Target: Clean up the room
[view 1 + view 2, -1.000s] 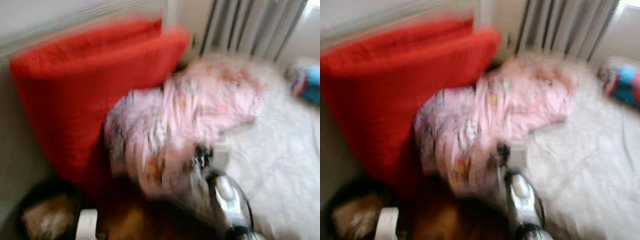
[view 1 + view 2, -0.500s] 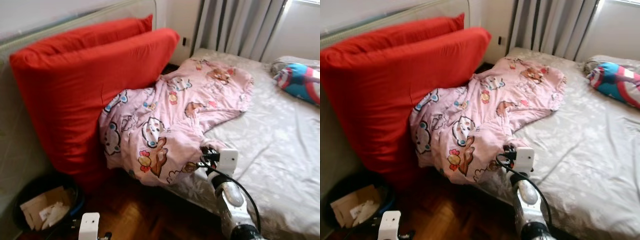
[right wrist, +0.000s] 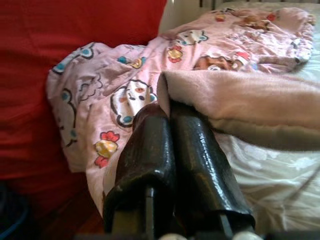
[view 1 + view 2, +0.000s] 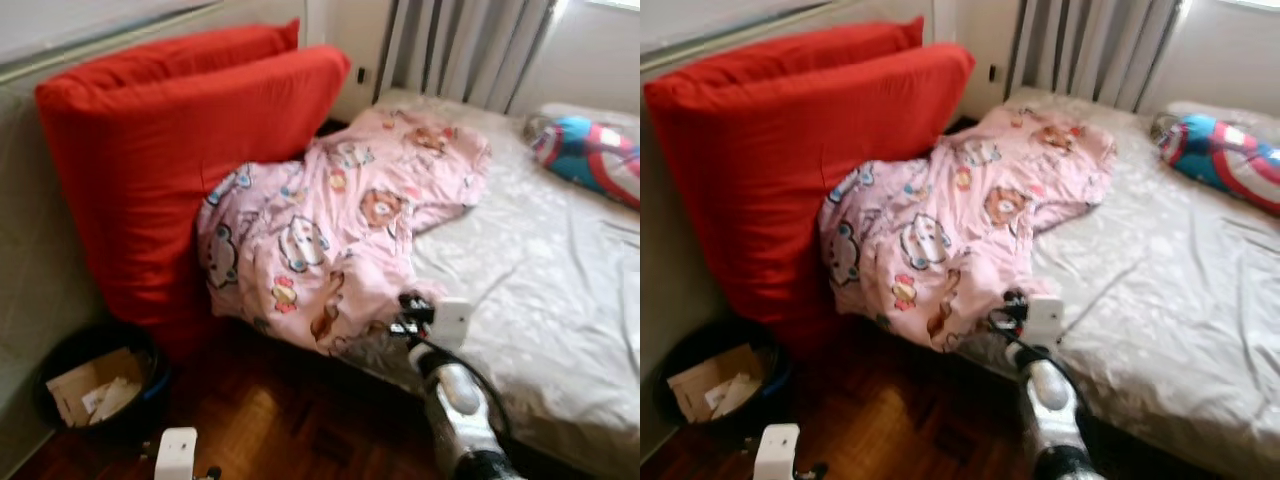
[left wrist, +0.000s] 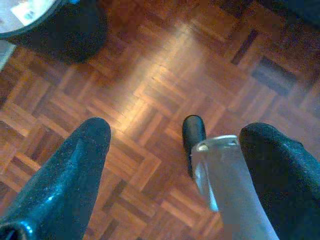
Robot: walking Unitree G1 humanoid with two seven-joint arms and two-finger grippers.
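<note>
Pinching a pink fold of the blanket (image 4: 340, 215) at frame centre, the right gripper (image 3: 167, 107) had its fingers pressed together on it; the blanket sprawled over the bed (image 4: 540, 270) against red cushions (image 4: 170, 130). Left gripper (image 5: 175, 135) hung spread and empty above parquet floor (image 5: 150, 75)

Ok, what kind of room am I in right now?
Almost certainly a bedroom: a bed with a pale sheet, a pink cartoon-print blanket lying across it, and big red pillows propped against the wall. Curtains hang behind, and the floor is wooden parquet.
</note>
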